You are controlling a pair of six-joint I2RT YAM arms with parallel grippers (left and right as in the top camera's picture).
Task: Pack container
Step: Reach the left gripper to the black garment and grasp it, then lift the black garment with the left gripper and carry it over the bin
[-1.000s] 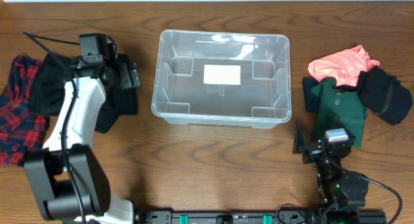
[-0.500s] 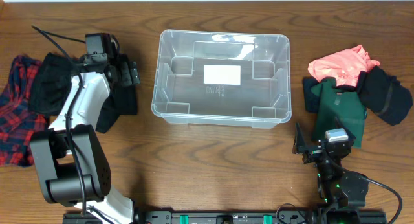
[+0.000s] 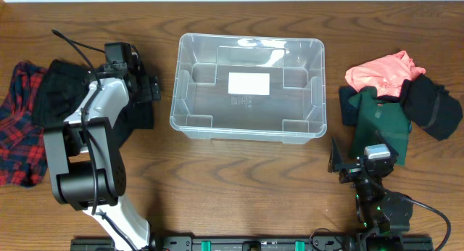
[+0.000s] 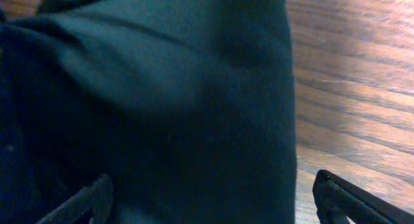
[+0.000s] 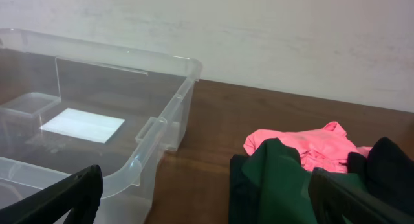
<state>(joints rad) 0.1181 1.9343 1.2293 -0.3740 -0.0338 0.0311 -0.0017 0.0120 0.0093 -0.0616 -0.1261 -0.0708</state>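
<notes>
The container (image 3: 246, 124) is a clear plastic bin with a white label on its base, standing empty at the table's middle; its near corner shows in the right wrist view (image 5: 169, 123). My left gripper (image 3: 145, 88) hovers left of it over a black garment (image 3: 58, 99). Dark cloth (image 4: 162, 101) fills the left wrist view, and my left gripper (image 4: 210, 204) stands open astride the cloth's edge, holding nothing. My right gripper (image 3: 354, 164) is held up at the front right, open and empty (image 5: 207, 201), facing the gap between bin and clothes.
A red plaid garment (image 3: 18, 135) lies at the far left under the black one. On the right is a pile: pink cloth (image 3: 384, 71), a dark green garment (image 3: 380, 120) and a black one (image 3: 431, 106). A wall stands behind the table.
My left arm has swung its elbow inward and the gripper has come down over the black garment. The right arm has not moved.
</notes>
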